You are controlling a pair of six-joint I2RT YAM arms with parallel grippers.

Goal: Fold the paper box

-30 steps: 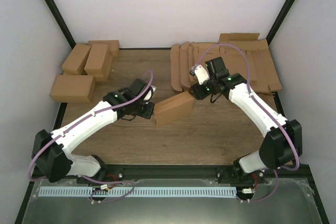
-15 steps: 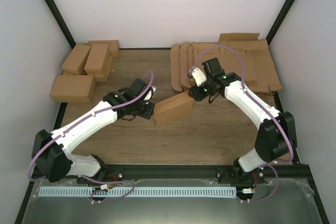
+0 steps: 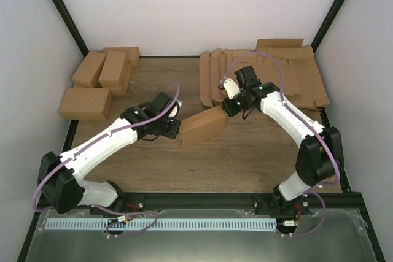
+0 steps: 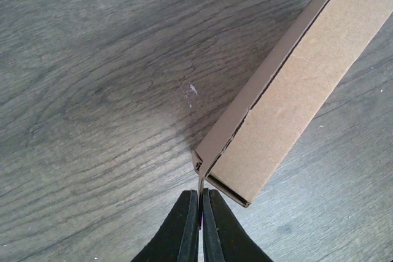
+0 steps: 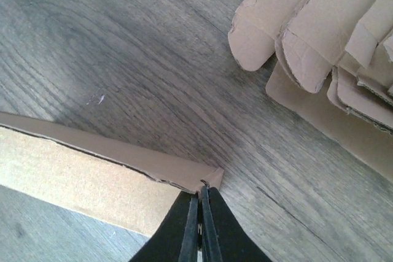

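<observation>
Seen from above, two white robot arms rise from the near edge of a wooden table (image 3: 245,157) and reach inward towards each other. Between them, near the middle of the table, lies the paper box (image 3: 204,126), a shallow brown carton already formed into its closed rectangular shape and set at a slant. The left gripper (image 3: 178,130) meets the box's nearer left end. Its wrist camera shows the two black fingers (image 4: 191,225) pressed together on a thin cardboard tab sticking out at the box's corner. The right gripper (image 3: 225,110) meets the farther right end. Its wrist camera shows its fingers (image 5: 212,222) likewise pressed together, apparently nipping the tip of the box's corner flap. The folding looks close to finished, with both ends being dressed rather than any panels raised. The next move probably calls for tucking or flattening those two corner tabs without pulling the carton open or tearing the thin card, then letting go. Farther back on the right, a fanned stack of flat cardboard blanks (image 3: 264,75) lies just beyond the right gripper, apart from the box. At the far left, well clear of the arms, sits a group of finished folded cartons (image 3: 98,84).
</observation>
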